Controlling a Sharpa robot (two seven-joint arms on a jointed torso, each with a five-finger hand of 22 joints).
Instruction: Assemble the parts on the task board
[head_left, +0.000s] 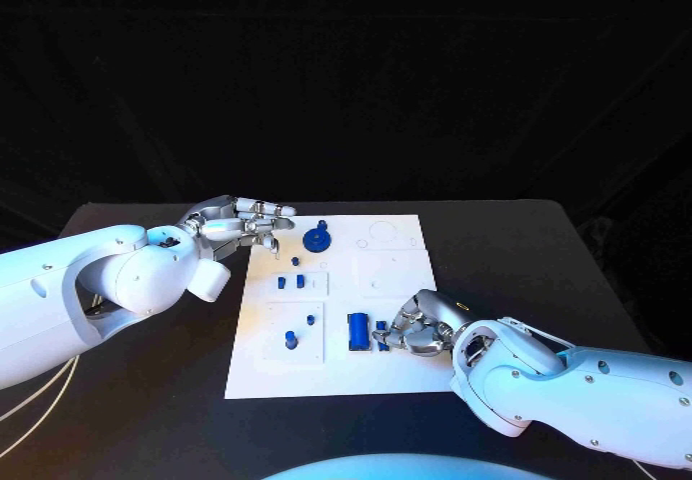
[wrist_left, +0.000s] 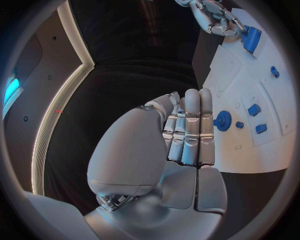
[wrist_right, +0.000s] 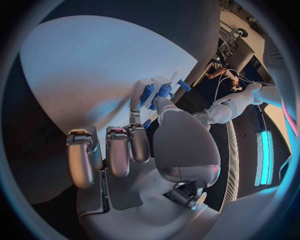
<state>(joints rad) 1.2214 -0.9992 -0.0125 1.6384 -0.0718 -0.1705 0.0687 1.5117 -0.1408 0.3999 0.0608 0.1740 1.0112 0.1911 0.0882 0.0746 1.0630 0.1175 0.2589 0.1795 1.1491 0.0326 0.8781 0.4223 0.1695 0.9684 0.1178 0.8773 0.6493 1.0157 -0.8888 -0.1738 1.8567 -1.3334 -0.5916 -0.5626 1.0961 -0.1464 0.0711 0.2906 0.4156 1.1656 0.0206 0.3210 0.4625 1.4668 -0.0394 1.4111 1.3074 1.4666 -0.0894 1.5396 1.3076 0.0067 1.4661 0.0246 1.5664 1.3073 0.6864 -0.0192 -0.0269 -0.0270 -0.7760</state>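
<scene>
Near you, your right hand (head_left: 414, 330) has curled fingers touching a small blue piece (head_left: 384, 335) on the white board (head_left: 389, 375), beside the blue block (head_left: 356, 332); whether it grips, I cannot tell. Push hard and the piece may slide away. Farther off, your left hand (head_left: 242, 224) is open and holds nothing, near the blue wheel (head_left: 317, 239), and could bump it.

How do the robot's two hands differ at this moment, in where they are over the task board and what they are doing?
The left hand is at the task board's far left corner, beside the round blue gear; the right hand is at the near side, next to the blue block. The left hand holds nothing, fingers straight and together; the right hand's fingers curl down at a small blue part, though a firm grip is unclear. Both are silver, on white arms.
</scene>
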